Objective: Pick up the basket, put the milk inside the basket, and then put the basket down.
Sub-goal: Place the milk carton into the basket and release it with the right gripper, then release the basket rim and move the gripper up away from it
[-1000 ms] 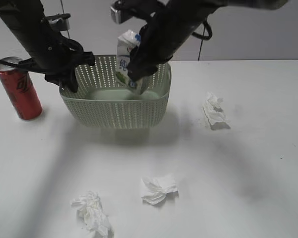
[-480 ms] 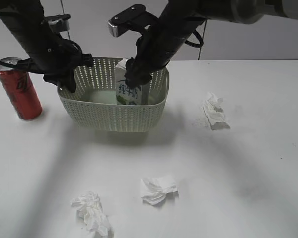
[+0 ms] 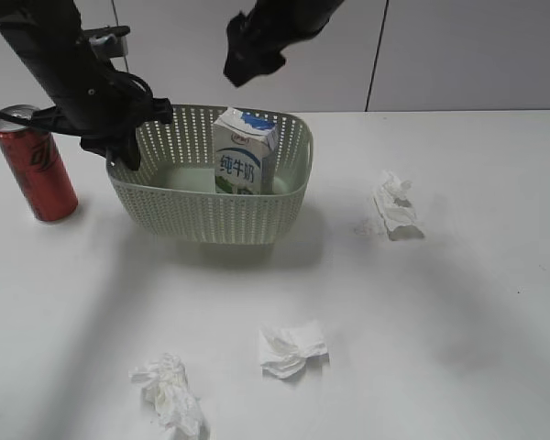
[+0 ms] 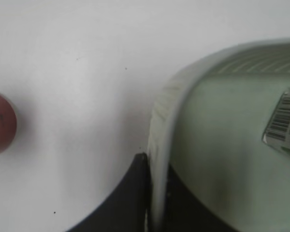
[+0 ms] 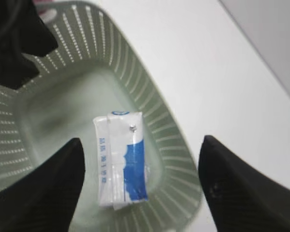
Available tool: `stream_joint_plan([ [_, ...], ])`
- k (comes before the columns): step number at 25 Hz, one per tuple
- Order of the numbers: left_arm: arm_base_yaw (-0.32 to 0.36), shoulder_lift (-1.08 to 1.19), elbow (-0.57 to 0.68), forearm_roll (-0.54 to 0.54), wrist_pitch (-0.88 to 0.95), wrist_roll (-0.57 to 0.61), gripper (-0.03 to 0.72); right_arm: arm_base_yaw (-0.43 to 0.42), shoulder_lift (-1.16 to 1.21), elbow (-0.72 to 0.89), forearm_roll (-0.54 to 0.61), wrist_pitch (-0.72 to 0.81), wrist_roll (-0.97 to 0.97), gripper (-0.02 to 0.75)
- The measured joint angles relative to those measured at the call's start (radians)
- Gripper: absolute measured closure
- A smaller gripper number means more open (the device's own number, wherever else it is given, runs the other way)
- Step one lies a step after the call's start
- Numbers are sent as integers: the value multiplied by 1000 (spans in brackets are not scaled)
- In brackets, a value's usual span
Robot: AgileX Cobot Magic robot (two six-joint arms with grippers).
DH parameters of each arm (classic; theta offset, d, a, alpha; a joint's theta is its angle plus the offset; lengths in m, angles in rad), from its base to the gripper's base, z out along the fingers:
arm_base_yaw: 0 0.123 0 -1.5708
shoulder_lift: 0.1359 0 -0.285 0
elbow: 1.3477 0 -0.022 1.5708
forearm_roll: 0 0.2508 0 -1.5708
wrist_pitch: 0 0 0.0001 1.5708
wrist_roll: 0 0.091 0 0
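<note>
Now that the right gripper [image 5: 140,183] has let go and risen, spread wide, the milk [image 3: 244,152] stands upright inside the basket [image 3: 211,215]; the left gripper [image 3: 119,137] stays pinching its nine-o'clock rim, so only lowering it to the tabletop [image 3: 440,321] remains.

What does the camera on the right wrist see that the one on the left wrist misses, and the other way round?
Only the right wrist view shows the milk's blue gable top from above, standing inside, framed by the open right claw. Only the left wrist view shows the carton's barcode. Both show the basket and the white table.
</note>
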Motion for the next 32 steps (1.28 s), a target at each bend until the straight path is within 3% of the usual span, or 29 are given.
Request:
stream_joint_plan([
  [7, 0, 0, 0, 0, 0, 0, 688, -53, -173, -5, -230, 212, 321, 173],
  [11, 0, 0, 0, 0, -7, 0, 688, -130, -259, 101, -278, 306, 438, 173],
  [14, 0, 2, 0, -4, -17, 0, 688, -169, -354, 248, -288, 319, 462, 173],
  [22, 0, 49, 0, -4, -55, 0, 688, -172, -687, 700, -235, 248, 477, 173],
  [28, 0, 86, 0, -1, -81, 0, 684, -172, -890, 919, -205, 184, 528, 173],
  [30, 0, 97, 0, -3, -85, 0, 652, -172, -936, 949, -205, 184, 534, 173],
  [32, 0, 97, 0, -11, -93, -1, 572, -172, -965, 959, -204, 183, 535, 173],
])
